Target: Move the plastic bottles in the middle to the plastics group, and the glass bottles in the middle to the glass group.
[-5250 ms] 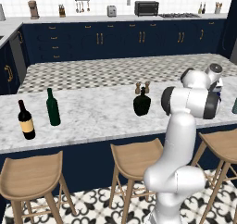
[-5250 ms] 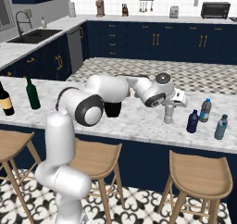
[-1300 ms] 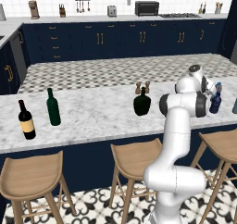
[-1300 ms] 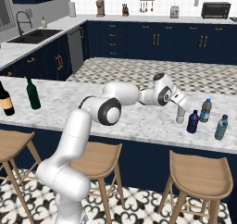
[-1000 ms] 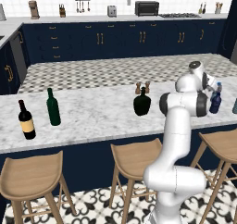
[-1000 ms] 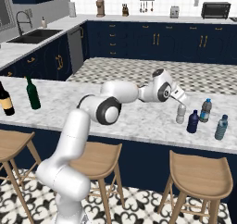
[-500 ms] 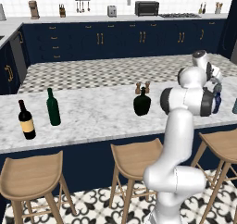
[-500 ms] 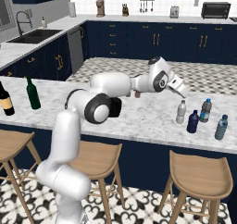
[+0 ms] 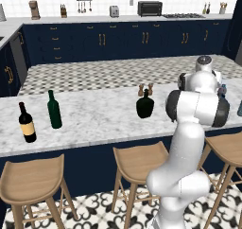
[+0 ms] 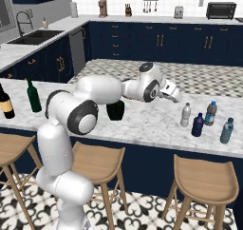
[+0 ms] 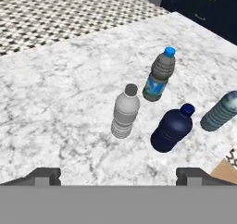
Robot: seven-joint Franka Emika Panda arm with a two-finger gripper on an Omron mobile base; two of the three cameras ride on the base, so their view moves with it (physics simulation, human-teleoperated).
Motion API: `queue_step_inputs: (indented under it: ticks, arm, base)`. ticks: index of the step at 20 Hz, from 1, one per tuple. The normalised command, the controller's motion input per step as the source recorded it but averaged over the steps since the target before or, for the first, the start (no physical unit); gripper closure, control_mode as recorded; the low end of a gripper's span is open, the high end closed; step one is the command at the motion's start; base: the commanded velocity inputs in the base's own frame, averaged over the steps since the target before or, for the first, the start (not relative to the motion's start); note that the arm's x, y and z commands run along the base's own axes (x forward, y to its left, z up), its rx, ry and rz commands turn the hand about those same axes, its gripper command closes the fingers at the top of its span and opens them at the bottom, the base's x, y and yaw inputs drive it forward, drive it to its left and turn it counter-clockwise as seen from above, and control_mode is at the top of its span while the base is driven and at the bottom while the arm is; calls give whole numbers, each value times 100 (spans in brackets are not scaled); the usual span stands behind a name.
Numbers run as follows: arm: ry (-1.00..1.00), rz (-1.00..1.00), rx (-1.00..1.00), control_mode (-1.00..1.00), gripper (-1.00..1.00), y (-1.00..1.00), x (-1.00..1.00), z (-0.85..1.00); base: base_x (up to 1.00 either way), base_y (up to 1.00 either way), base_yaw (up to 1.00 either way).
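Bottles (image 11: 125,112) on marble counter (image 11: 69,89)

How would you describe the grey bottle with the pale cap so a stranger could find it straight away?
On the white marble island counter, look to the cluster of four small bottles near its right end. The clear grey plastic bottle stands upright at the cluster's left edge, beside the dark navy bottle; alone among them it is colourless, with no label.
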Motion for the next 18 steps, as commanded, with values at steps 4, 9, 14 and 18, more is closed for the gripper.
queue_step_inputs:
  ticks: [4,9,14,18]
  arm:
    - [0,64,0,-100,-100,86,0,-1]
    - [-1,56,2,-100,-100,47,-18,6]
    - [-1,15,0,-100,-100,36,-5,18]
    - [0,13,-2,-100,-100,24,-8,51]
  base:
    - [0,0,0]
    - [0,0,0]
    - [0,0,0]
    - [0,0,0]
